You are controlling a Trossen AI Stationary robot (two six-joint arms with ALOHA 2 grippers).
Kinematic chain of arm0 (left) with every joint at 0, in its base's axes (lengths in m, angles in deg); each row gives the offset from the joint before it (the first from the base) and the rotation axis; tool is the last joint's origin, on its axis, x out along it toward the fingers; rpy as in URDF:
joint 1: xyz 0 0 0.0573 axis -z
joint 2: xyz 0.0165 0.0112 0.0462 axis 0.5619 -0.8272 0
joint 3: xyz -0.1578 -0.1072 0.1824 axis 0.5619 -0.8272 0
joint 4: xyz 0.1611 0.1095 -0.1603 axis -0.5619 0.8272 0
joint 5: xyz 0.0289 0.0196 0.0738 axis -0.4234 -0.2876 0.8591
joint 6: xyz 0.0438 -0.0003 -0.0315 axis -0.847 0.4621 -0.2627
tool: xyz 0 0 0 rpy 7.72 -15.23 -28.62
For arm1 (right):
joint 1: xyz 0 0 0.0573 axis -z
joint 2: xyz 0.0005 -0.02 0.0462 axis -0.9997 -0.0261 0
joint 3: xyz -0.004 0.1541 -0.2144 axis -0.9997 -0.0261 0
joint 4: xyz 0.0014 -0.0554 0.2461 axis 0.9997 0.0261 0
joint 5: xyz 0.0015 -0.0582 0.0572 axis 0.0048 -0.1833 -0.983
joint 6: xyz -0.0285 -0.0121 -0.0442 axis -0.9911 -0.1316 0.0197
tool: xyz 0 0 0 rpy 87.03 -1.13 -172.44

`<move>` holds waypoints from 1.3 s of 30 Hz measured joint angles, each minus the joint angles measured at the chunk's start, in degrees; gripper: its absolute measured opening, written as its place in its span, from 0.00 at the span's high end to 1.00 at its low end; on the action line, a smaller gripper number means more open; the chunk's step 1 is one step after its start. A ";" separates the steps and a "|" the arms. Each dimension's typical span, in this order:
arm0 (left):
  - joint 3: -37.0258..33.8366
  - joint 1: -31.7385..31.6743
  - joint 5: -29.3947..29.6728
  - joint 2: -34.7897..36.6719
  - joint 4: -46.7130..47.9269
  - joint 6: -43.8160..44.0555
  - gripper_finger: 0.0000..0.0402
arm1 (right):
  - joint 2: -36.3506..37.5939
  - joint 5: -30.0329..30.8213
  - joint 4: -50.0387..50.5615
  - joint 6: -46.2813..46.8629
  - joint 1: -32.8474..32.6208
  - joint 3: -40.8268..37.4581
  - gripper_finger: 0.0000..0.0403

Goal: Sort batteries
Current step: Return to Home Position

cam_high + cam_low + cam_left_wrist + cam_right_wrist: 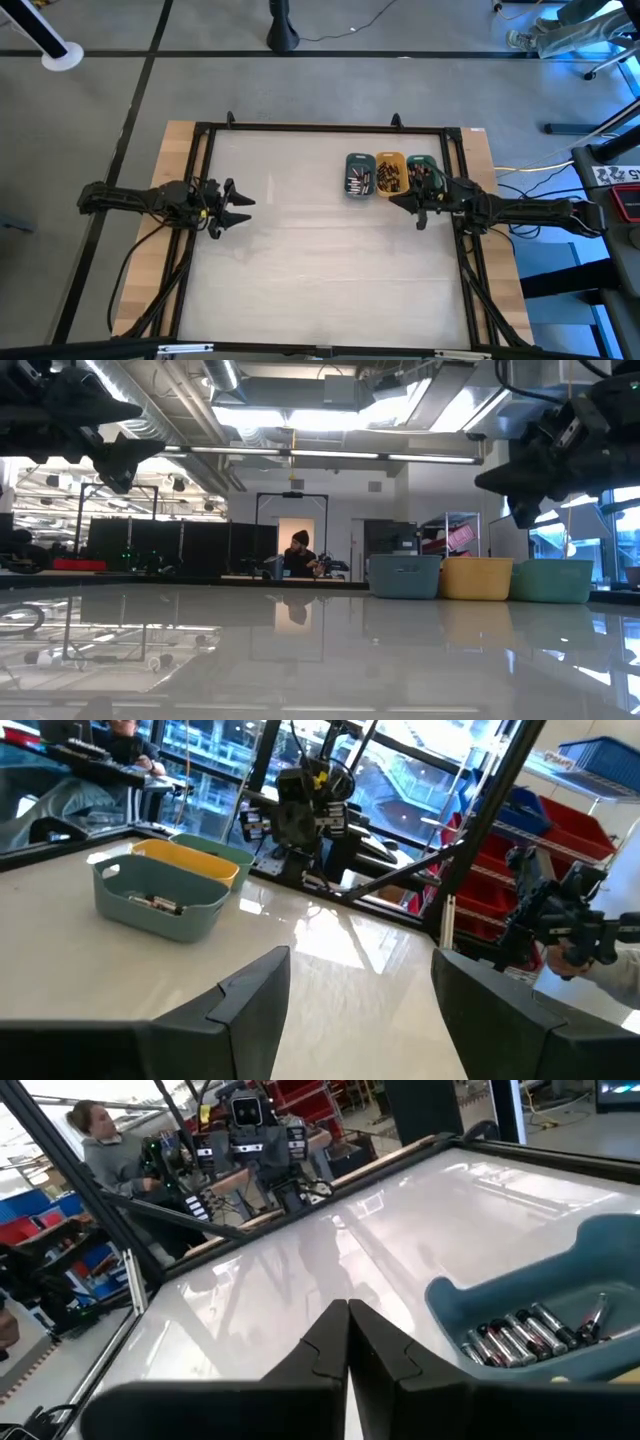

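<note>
The batteries (515, 1338) are found lying parallel in the slate-blue tray (447, 1293), just beside and slightly ahead of the right gripper (395, 200), whose fingers are pressed together on nothing, while the left gripper (243, 210), spread open, is placed well apart from them.

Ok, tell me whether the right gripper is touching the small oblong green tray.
Apart. The low view shows the right gripper hanging above the small oblong green tray, with bright room background visible between the gripper's underside and the tray's rim.
</note>
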State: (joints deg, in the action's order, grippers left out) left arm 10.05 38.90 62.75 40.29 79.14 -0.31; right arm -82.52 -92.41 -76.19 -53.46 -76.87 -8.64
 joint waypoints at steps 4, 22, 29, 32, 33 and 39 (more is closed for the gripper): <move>0.00 0.00 0.01 0.00 -0.03 0.47 0.42 | 1.10 0.03 0.67 -0.63 0.00 -0.03 0.98; 0.00 0.00 0.07 -0.04 3.66 -2.79 0.42 | 24.45 6.28 25.27 -3.05 0.00 1.49 0.98; 0.00 0.00 0.05 -0.04 3.70 -2.55 0.42 | 25.44 5.43 25.80 -4.49 0.00 1.53 0.98; 0.00 0.00 0.01 -0.07 3.73 -2.55 0.42 | 24.85 5.31 25.88 -5.06 0.00 1.53 0.98; 0.00 0.00 0.01 -0.06 3.73 -2.57 0.42 | 24.83 5.33 25.86 -5.42 0.00 1.53 0.98; 0.00 0.00 0.01 -0.07 3.73 -2.55 0.42 | 24.71 5.33 25.97 -5.55 0.00 1.53 0.98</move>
State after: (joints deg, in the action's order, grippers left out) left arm 10.05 38.90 62.76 40.23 82.87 -2.85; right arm -57.80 -87.08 -50.22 -59.01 -76.87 -7.11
